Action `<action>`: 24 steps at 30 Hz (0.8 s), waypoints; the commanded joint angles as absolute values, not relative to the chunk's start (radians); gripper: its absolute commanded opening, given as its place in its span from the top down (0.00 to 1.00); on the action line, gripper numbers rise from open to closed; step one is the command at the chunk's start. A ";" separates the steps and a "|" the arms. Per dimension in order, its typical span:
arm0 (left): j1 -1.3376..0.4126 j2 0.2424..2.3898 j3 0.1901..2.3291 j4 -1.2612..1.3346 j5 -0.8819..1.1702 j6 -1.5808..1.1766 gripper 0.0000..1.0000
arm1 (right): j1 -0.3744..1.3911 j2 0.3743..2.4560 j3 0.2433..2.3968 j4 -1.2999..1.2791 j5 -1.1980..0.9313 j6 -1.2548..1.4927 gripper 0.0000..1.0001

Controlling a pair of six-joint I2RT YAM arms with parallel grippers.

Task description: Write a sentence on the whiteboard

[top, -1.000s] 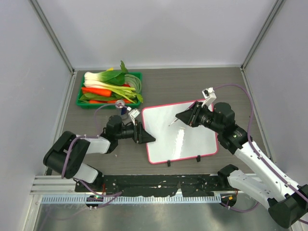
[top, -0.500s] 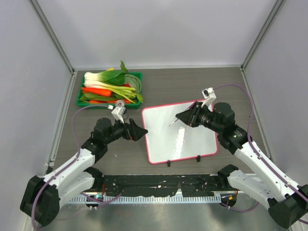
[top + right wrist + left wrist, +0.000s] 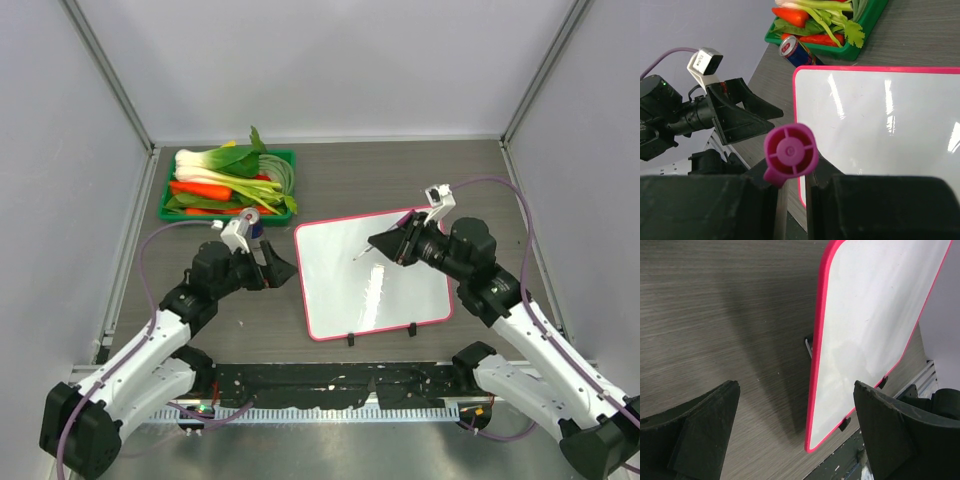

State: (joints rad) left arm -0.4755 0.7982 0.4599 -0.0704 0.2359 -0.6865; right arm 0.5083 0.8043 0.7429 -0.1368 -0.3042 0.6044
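The left tool (image 3: 282,268) has drawn back from the whiteboard (image 3: 375,285) to its 9 o'clock, jaws now wide apart. The right tool (image 3: 385,243), clamped on the marker (image 3: 790,152), hovers over the blank board at mid-counter, so I think writing can begin.

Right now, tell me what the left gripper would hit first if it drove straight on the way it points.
Most likely the whiteboard, at its nearest pink edge; the open left gripper faces it with nothing visible between, though depth is unclear.
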 commanded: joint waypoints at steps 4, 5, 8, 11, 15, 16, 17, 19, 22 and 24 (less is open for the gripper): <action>-0.471 0.865 0.540 -0.087 0.342 -0.710 0.00 | 0.506 0.706 0.684 -0.097 -0.235 0.626 0.99; -0.471 0.870 0.545 -0.095 0.350 -0.704 0.00 | 0.506 0.700 0.670 -0.088 -0.242 0.627 0.99; -0.471 0.862 0.557 -0.135 0.362 -0.686 0.00 | 0.506 0.666 0.594 -0.006 -0.276 0.632 0.99; -0.471 0.822 0.516 -0.080 0.374 -0.698 0.00 | 0.506 0.687 0.578 0.034 -0.313 0.621 0.99; -0.471 0.767 0.443 0.020 0.361 -0.762 0.01 | 0.506 0.733 0.589 0.078 -0.422 0.624 0.99; -0.471 0.758 0.433 0.031 0.341 -0.781 0.00 | 0.506 0.733 0.588 0.103 -0.455 0.632 0.99; -0.471 0.752 0.427 0.035 0.328 -0.788 0.00 | 0.506 0.729 0.589 0.124 -0.463 0.647 0.99; -0.471 0.746 0.416 0.047 0.319 -0.788 0.00 | 0.508 0.715 0.592 0.130 -0.460 0.647 0.99; -0.471 0.745 0.408 0.076 0.322 -0.770 0.00 | 0.505 0.689 0.580 0.141 -0.427 0.653 0.99; -0.471 0.756 0.414 0.083 0.351 -0.743 0.00 | 0.506 0.675 0.574 0.126 -0.401 0.640 0.99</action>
